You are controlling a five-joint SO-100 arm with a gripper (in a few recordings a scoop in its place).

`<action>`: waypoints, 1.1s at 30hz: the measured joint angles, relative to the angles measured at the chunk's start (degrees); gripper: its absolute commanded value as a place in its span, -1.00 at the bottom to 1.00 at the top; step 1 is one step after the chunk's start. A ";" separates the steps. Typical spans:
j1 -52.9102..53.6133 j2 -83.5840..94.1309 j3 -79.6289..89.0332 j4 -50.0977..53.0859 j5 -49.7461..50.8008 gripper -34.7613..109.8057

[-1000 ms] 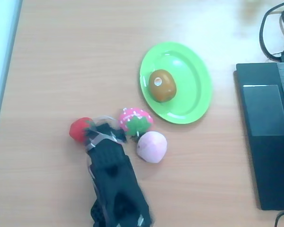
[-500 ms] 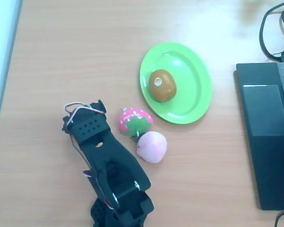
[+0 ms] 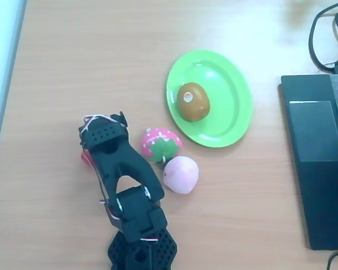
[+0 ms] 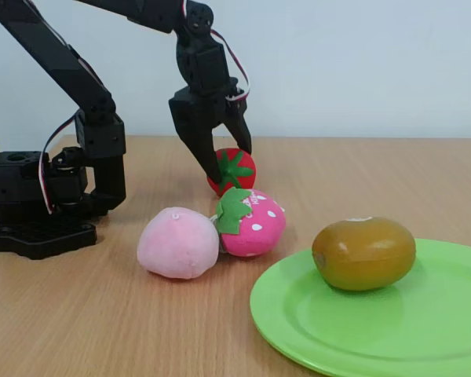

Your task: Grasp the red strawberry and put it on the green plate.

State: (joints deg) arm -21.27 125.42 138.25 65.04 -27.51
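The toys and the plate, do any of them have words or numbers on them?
No readable text anywhere.
The pink strawberry has white dots and small white letters, too small to read.
The green plate and red strawberry are plain; the brown fruit has a small white sticker.
The laptop keys are too blurred to read.

red strawberry [image 3: 85, 157] mostly under arm

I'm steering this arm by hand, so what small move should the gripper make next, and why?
Probably close the gripper on the strawberry: its open fingers straddle the fruit on the table, and the green plate holds only the brown fruit.
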 measured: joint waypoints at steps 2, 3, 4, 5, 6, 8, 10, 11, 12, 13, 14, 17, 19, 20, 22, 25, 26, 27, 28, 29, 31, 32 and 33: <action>0.26 -1.14 0.26 -0.70 0.26 -0.09; 0.18 -1.14 0.26 -1.23 0.00 -0.09; 0.09 -1.41 0.53 -1.67 0.00 -0.09; 0.00 -1.93 0.79 -1.93 0.35 -0.09; 0.09 -2.20 0.79 -2.46 0.35 -0.10; -0.18 -2.29 1.32 -3.08 0.35 -0.11; -0.18 -2.29 1.49 -3.25 0.35 -0.13; -0.18 -2.29 1.67 -3.52 0.35 -0.18; -0.18 -2.29 1.67 -3.78 0.35 -0.24; -0.18 -2.29 1.67 -3.78 0.35 -0.32; -0.18 -2.29 1.67 -3.87 0.35 -0.41; -0.26 -2.02 1.67 -3.96 0.35 -0.59; -0.62 -1.76 1.67 -3.96 0.35 -0.63; -0.62 -1.76 1.67 -3.96 0.35 -0.63; -0.62 -2.02 1.67 -3.96 0.44 -0.63; -0.35 -2.02 1.67 -3.96 0.44 -0.63; -0.18 -2.02 1.67 -3.96 0.44 -0.63; -0.09 -2.02 1.67 -3.96 0.44 -0.63; -0.09 -2.02 1.67 -3.96 0.44 -0.63; -0.09 -2.02 1.67 -3.96 0.44 -0.63; 0.00 -1.58 1.41 -3.96 0.97 -0.63; 0.53 -1.32 0.70 -3.34 1.41 -0.63; 1.76 -1.14 -0.35 -3.34 1.67 -0.63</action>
State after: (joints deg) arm -19.51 124.28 137.90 61.70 -25.84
